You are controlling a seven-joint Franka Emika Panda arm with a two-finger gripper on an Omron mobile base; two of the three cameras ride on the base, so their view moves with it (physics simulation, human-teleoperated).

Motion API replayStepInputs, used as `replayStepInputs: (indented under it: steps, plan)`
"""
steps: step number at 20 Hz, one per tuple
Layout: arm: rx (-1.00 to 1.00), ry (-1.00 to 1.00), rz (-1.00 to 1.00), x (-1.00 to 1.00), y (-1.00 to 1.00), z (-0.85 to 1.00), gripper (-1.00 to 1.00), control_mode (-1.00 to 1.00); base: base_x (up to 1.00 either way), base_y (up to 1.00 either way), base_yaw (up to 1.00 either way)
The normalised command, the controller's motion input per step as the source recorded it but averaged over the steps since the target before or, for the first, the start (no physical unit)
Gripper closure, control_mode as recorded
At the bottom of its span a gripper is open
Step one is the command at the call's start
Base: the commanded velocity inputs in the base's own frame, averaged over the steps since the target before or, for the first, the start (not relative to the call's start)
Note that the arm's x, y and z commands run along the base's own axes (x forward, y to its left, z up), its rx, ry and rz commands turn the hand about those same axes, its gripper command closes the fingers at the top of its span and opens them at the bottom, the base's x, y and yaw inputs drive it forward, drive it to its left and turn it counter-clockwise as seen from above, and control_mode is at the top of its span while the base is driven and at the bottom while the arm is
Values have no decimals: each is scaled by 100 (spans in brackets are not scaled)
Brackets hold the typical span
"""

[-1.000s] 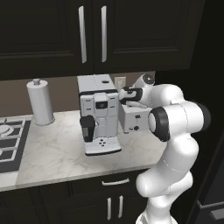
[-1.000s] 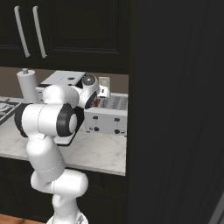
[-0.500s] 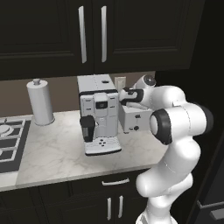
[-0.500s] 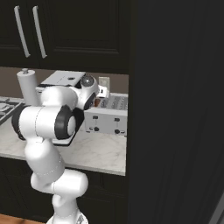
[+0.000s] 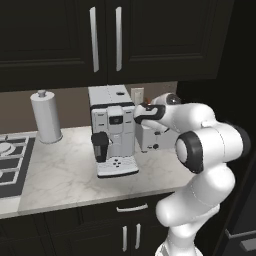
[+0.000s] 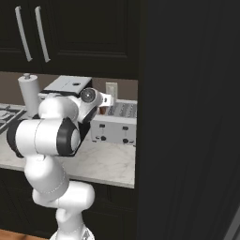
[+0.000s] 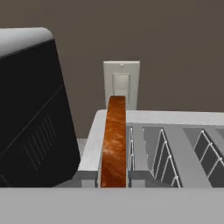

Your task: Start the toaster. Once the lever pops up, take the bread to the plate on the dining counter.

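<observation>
No brand, label or readable writing appears on any appliance, cabinet or wall fitting here.

The dark upper cabinets (image 5: 105, 40) hang above the gripper, with long pale handles. Beneath the gripper runs the pale marble surface (image 5: 65, 175), cut off at the left edge of the left base view, where part of a stove top (image 5: 10, 165) shows. A tall dark panel (image 6: 187, 117) fills the side to the right of the gripper and hides whatever lies beyond it.

The white-and-black coffee machine (image 5: 112, 130) stands just to the left of the gripper; in the hand view its dark flank (image 7: 30, 109) looms close beside the toaster. Further left of the gripper, well apart, a paper towel roll (image 5: 46, 117) stands upright.

The toaster (image 6: 117, 124) sits directly under and ahead of the gripper, two small dark knobs on its front; in the left base view the arm covers most of it. Its levers show as small dark tabs just above the knobs.

The bread (image 7: 114, 140) stands on edge in the toaster's leftmost slot, between the gripper's jaws, its brown crust rising above the slot (its lower part is sunk out of sight).

The gripper (image 6: 108, 99) hovers over the toaster's top; it appears closed, and the hand view shows the bread between its jaws.

Behind the toaster, a pale wall outlet plate (image 7: 121, 83) sits on the brown wall.
</observation>
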Motion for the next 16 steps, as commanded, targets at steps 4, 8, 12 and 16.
replayStepInputs:
  steps: [4, 8, 12, 16]
  plan:
    - [0, -7, 0, -20, 0, 49, 100, -100, 0, 0, 0]
    - [0, -1, 0, -11, -3, 61, 100, -100, 0, 0, 0]
    - [0, 0, 0, -11, -1, 57, 100, -100, 0, 0, 0]
    - [0, 0, 0, -32, 0, 40, 100, -100, 0, 0, 0]
